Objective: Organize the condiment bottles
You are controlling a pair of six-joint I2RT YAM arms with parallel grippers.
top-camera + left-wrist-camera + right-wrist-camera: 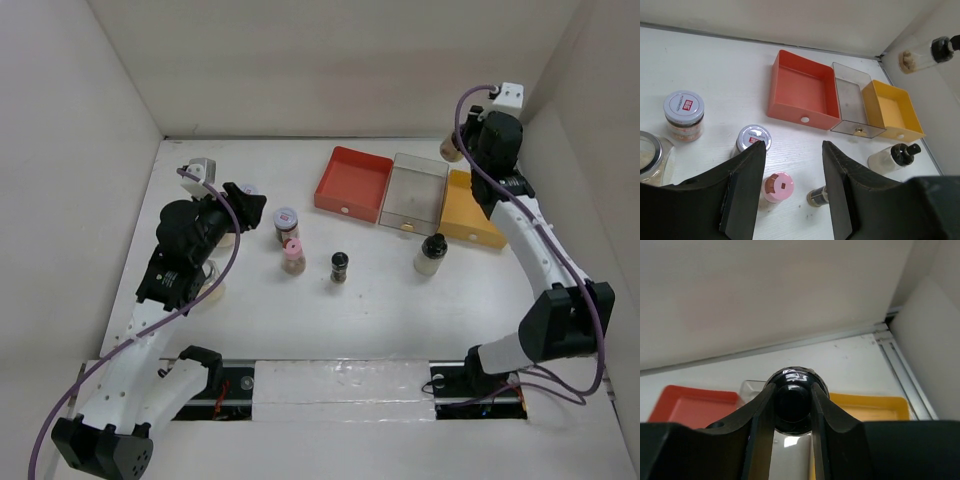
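Okay, right pincer point(794, 390): clenched on the black cap of the held bottle point(451, 150).
Held bottle spot: up off the bench point(380, 320), 11 o'clock of the yellow tray point(470, 210); contents look beige, blurry.
Left pincer point(792, 147): released, nothing between the fingers.
Standing bottles: silver-lid jar point(286, 222), pink-lid jar point(292, 256), small dark jar point(340, 266), black-lid bottle point(431, 254), all at mid-bench, 6 o'clock side of the trays.

The table point(715, 65) is white and matt, with a few small marks. The red tray point(802, 95) and yellow tray point(892, 112) are smooth plastic. The clear tray point(852, 102) between them is see-through plastic. The pink lid point(778, 186) looks plastic. A silver-white lid point(684, 103) shines like metal. The lifted jar point(915, 55) has a clear, smooth body and a glossy black lid point(793, 400). The left fingers point(745, 185) are dull black.
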